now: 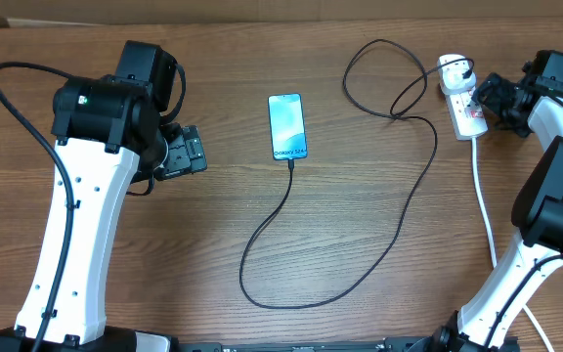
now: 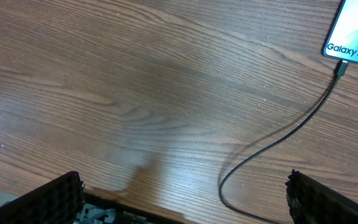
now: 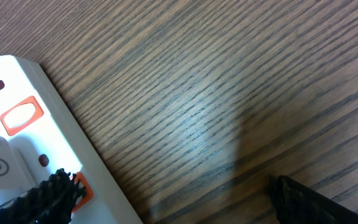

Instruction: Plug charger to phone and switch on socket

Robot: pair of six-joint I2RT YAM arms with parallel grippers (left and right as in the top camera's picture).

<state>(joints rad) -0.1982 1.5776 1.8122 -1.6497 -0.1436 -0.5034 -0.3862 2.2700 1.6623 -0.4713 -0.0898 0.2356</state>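
Note:
The phone lies face up mid-table, blue screen lit; its bottom edge shows in the left wrist view. The charger cable runs from the phone's bottom edge in a long loop to its plug in the white socket at the far right. The socket also shows in the right wrist view with red switches. My right gripper is open; its left finger rests over a red switch. My left gripper is open and empty, left of the phone.
The socket's thick white cord runs down the right side toward the front edge. The charger cable loops over the table's middle and back. Wood tabletop all round.

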